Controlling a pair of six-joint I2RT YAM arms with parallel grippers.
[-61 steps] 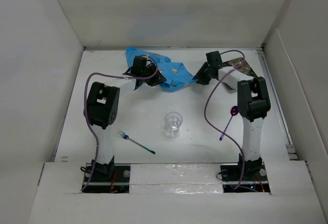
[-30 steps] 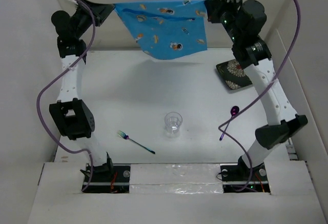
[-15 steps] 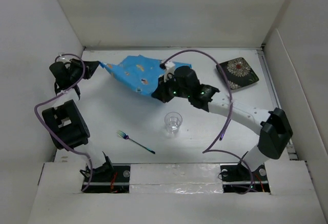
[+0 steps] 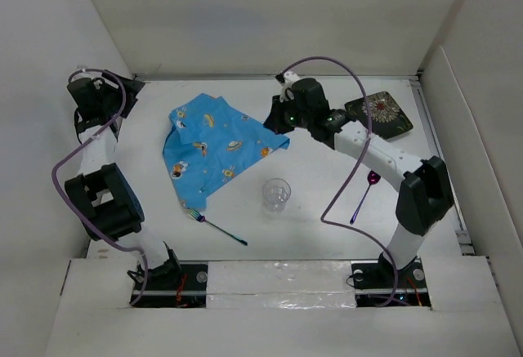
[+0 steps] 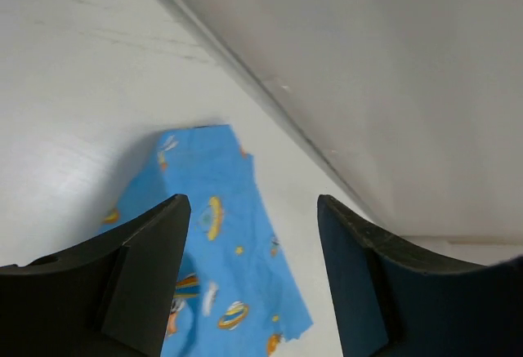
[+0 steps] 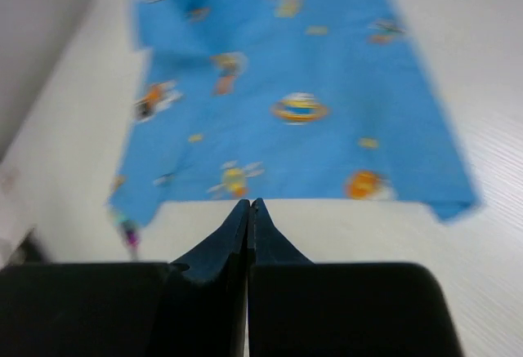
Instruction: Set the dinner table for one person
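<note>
Now | dinner table [image 4: 286, 234] matte white, flat | left jaws spread | right jaws closed

- Bare dinner table [image 4: 286, 241] in the lower middle of the top view, between fork [image 4: 217, 226] and spoon [image 4: 365, 194]: easy way in.
- Clear cup [image 4: 276, 194] stands dead centre, just below the blue cloth's right corner.
- Right arm [image 4: 368, 146] cuts across the upper right, partly blocking the dark plate [image 4: 391, 116].

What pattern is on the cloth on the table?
The cloth is blue with cartoon space prints; clearest from the right wrist.
</note>
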